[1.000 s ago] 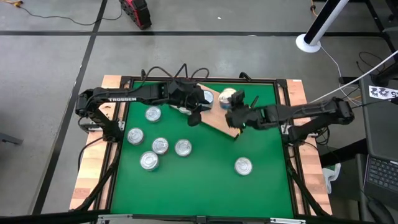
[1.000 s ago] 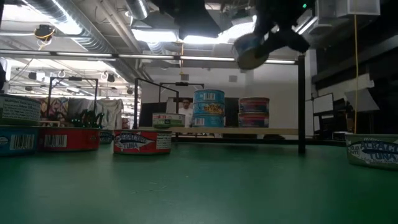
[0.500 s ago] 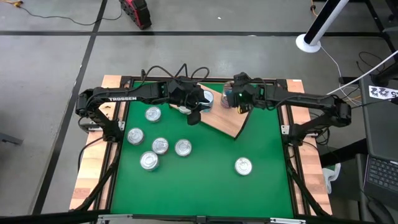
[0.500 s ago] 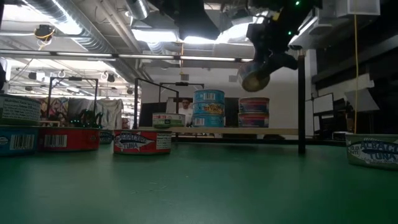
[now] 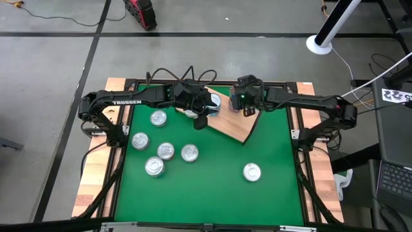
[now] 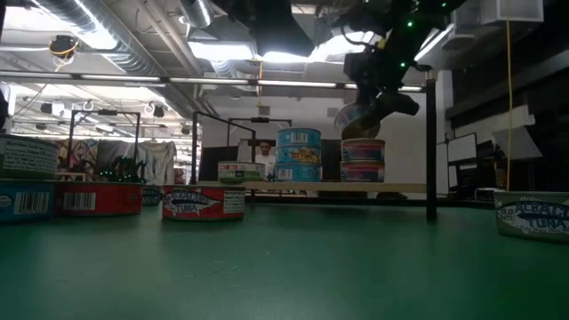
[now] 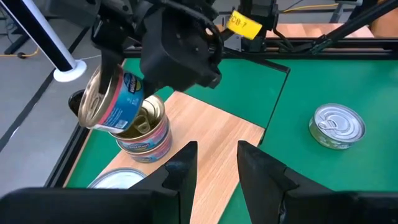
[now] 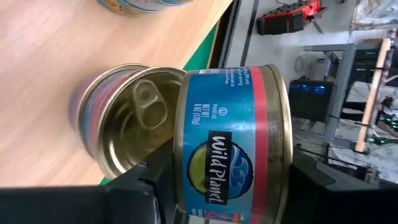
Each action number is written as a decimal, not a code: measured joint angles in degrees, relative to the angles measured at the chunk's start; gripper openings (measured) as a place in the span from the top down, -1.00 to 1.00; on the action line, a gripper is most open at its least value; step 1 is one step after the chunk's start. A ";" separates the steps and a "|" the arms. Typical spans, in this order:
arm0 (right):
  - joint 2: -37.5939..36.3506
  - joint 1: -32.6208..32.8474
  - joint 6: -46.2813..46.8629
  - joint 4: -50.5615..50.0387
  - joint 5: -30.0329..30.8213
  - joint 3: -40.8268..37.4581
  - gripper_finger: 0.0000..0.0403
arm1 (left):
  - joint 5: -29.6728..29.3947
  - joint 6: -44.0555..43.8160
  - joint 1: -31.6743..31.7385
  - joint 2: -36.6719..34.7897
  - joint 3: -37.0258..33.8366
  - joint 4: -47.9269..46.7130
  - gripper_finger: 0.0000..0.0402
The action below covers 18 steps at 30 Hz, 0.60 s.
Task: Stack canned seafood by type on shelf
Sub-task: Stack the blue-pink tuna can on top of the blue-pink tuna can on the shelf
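A small round tin with a blue-and-red label and a gold lid (image 7: 112,99) is held tilted in the right pincer (image 8: 217,186), whose jaws are closed on its sides about half-way. It is hung just above a pink-labelled stack of like tins with a gold top (image 7: 144,127), its lower rim almost touching that top; the tilt is judged to come from the sideways grip and would need levelling before release, or the tin may slide off.

The stack stands on the light-brown wooden shelf board (image 5: 235,129), which lies askew at the far middle of the green worktop (image 5: 212,187). In the low view a taller blue stack (image 6: 299,154) is seen beside the pink one (image 6: 363,162), with a single flat tin (image 6: 241,171) further along, so sorting by label appears well under way.

The left pincer (image 7: 214,163) is held partly open and empty above the shelf near the blue stack, apparently waiting. Loose silver-lidded tins are still left on the worktop: a cluster of five (image 5: 161,145) toward the left side and one alone (image 5: 252,172) nearer the front right.
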 joint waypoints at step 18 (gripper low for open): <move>0.52 -0.02 0.37 0.21 -0.34 0.02 0.03 | 0.02 0.03 0.00 0.00 0.00 0.00 0.46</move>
